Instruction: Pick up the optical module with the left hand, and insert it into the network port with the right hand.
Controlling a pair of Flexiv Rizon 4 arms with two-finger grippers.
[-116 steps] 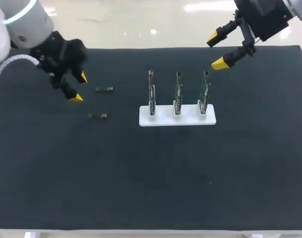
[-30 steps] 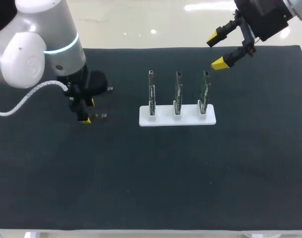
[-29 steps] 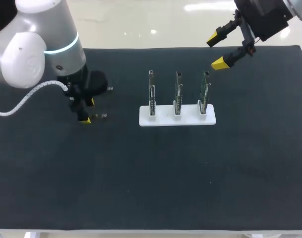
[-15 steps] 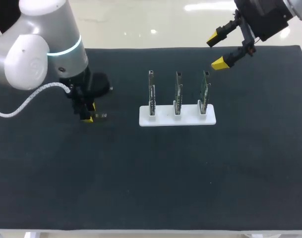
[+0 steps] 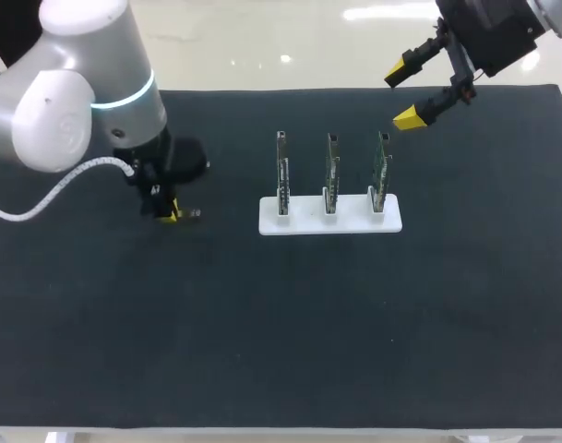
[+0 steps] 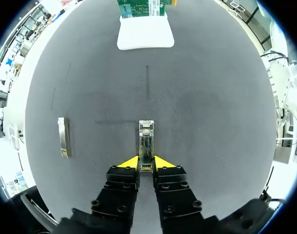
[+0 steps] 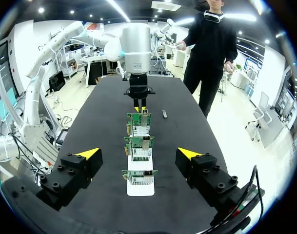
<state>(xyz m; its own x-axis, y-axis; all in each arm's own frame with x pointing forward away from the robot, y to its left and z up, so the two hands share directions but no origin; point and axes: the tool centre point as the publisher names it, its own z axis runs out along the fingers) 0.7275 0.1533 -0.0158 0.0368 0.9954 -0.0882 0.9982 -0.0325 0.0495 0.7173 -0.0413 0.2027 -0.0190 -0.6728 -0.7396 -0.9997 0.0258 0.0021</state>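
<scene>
Black mat (image 5: 290, 323): I see my left gripper (image 6: 146, 165) low, pinching the optical module (image 6: 146, 141) at its near end, spare module (image 6: 63, 136) alongside. Right gripper (image 5: 402, 93) is spread, raised behind the card rack (image 5: 329, 220).

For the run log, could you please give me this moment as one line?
left gripper: shut on optical module, on table | right gripper: open, empty | second optical module: lying beside

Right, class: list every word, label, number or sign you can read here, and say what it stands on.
No text here can be read.
On the optical module in the left claw: nothing legible.
On the second module: too small to read.
On the circuit boards in the white stand: any print is too small and blurred.
</scene>
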